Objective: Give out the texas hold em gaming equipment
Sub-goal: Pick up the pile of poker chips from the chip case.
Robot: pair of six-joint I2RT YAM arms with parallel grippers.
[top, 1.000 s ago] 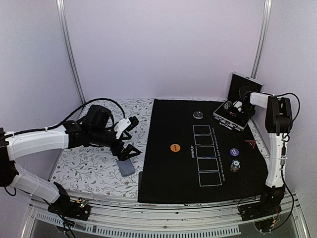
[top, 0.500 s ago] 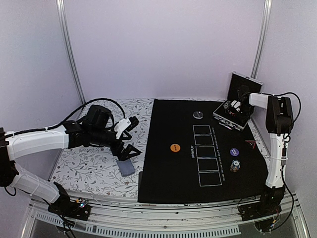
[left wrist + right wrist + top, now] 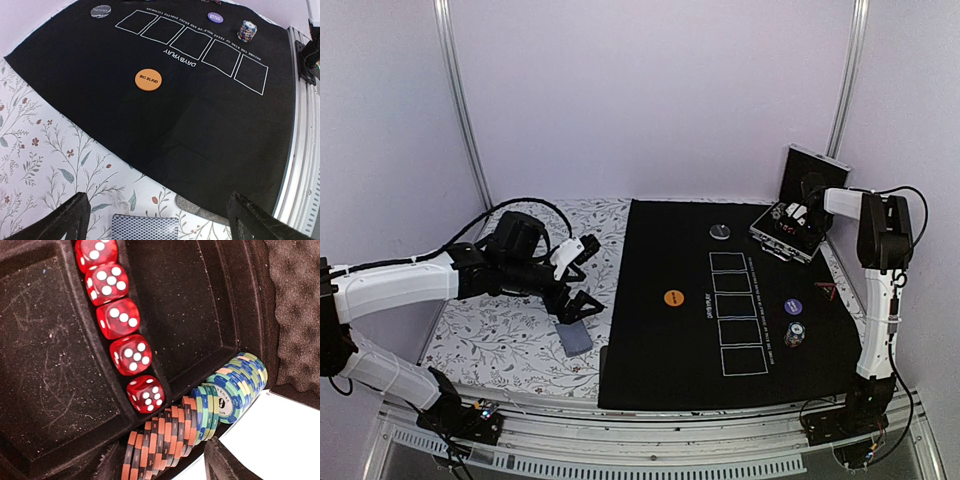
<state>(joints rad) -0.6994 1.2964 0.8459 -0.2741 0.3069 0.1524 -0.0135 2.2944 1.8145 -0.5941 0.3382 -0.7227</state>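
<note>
- The desk [image 3: 490,340] carries a floral cloth and a black mat [image 3: 660,370]. Five white card boxes are printed on the mat, with "DAYBYPLAY" beside them. A finer line of print runs along the boxes, too small to read with confidence.
- The left arm [image 3: 410,285] has not moved in the last second. The left jaws stand wide apart over the deck of cards [image 3: 145,227], which lies on the cloth just off the mat's left edge and is not yet gripped.
- The right arm [image 3: 875,250] reaches into the open case [image 3: 790,238] at the far right. Over the last second the right jaws have shifted slightly and spread a little. Both fingertips show in the wrist view, but I cannot tell whether they hold anything. My guess is that a chip pick is being set up or retried.
- In the case, a row of striped chips [image 3: 200,420] lies just beside those fingertips. One chip face seems to read "VEGAS". Next to the row sit five red dice [image 3: 122,332].
- A small chip stack [image 3: 247,31] is already on the mat.
- The orange disc [image 3: 149,79] reads "BIG BLIND". The writing on the purple disc [image 3: 215,16] and the silver disc [image 3: 100,9] is too small to read.
- The red triangle marker [image 3: 825,290] lies near the mat's right edge.
</note>
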